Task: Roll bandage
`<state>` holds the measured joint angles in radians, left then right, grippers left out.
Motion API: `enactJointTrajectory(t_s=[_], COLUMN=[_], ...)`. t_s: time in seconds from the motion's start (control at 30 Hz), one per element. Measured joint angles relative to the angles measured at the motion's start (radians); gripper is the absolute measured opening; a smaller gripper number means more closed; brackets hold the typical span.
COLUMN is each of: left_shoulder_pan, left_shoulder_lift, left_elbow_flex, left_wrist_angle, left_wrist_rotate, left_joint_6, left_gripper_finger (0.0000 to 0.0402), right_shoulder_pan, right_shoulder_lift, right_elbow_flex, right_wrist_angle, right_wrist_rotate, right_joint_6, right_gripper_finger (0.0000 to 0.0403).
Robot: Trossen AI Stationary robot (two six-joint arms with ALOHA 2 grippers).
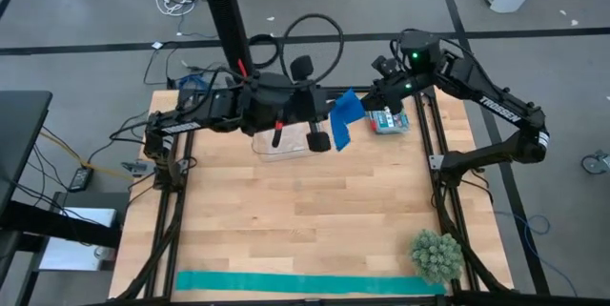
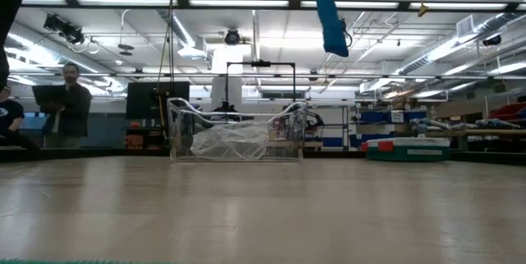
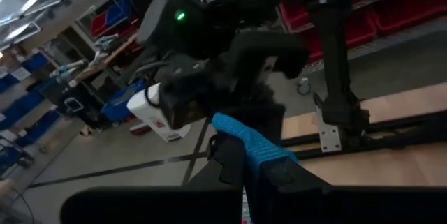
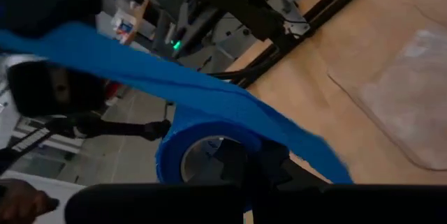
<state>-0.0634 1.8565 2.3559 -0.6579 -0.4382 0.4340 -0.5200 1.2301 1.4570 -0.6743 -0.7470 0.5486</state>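
Both jaws pinching bandage (image 1: 344, 115) mid-air: left gripper (image 1: 324, 123), right gripper (image 1: 374, 108); keep strip taut, wraps aligned, steady tension

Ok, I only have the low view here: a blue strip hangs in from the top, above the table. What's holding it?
Observer: The right gripper grips the bandage at a partly wound roll, raised over the table's far side.
Operator: Where's the other arm?
Observer: The left gripper is at the strip too, facing the right one.
Operator: Anything near the front edge?
Observer: A teal-green strip lies flat along it, beside a spiky green ball.
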Motion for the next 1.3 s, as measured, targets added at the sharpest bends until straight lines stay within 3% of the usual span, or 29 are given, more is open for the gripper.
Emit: enactJointTrajectory(t_s=[0.37,0.57,0.77,0.9,1.1,1.3], left_shoulder_pan=[-0.077,-0.093,-0.093,-0.093,-0.095,-0.101], left_shoulder_lift=[0.004,0.036,0.067,0.067,0.049,-0.01], left_elbow_flex=[0.0,0.0,0.0,0.0,0.0,0.0], left_wrist_angle=[-0.143,-0.247,-0.206,-0.189,-0.272,-0.34], left_wrist_rotate=[-0.011,-0.02,-0.036,-0.033,-0.082,-0.093], left_joint_6=[-0.085,-0.273,-0.386,-0.413,-0.444,-0.443], left_gripper_finger=[0.0011,0.0023,0.0041,0.0083,0.018,0.0196], right_shoulder_pan=[-0.038,-0.073,-0.068,-0.055,-0.049,-0.059], right_shoulder_lift=[0.052,0.053,0.053,0.052,0.051,0.027], right_elbow_flex=[0.0,0.0,0.0,0.0,0.0,-0.001], right_wrist_angle=[0.013,0.079,0.131,0.151,0.147,0.145], right_wrist_rotate=[0.02,0.041,0.114,0.122,0.122,0.106], right_joint_6=[-0.162,-0.24,-0.334,-0.326,-0.33,-0.355], right_gripper_finger=[0.0,0.0,0.0,0.0,0.0,0.0])
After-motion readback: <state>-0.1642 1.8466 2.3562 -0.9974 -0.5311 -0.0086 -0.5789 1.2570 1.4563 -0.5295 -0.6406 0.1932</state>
